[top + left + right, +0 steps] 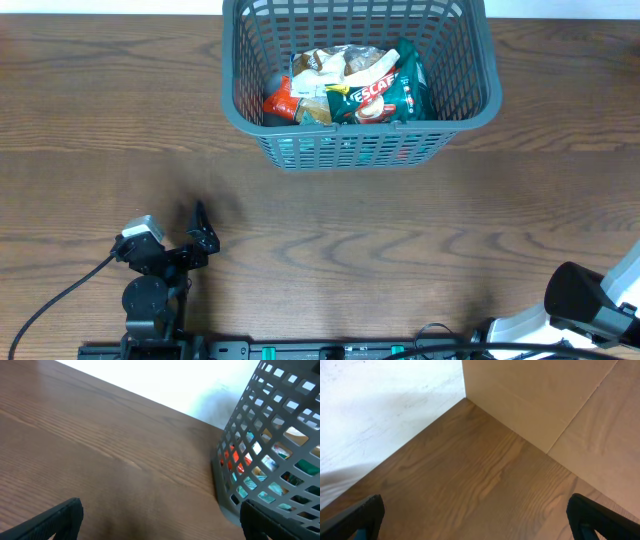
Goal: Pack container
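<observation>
The dark grey lattice container stands at the far middle of the table. It holds several grocery items, among them a green Nescafe pack and a red packet. The container's slotted side also shows at the right of the left wrist view. My left gripper is open and empty near the front left, well short of the container; its fingers spread wide in the left wrist view. My right gripper is open and empty over bare wood; in the overhead view only the arm's body shows at the front right corner.
A black cable runs from the left arm's wrist toward the front left edge. In the right wrist view a pale wooden panel and a white wall border the table corner.
</observation>
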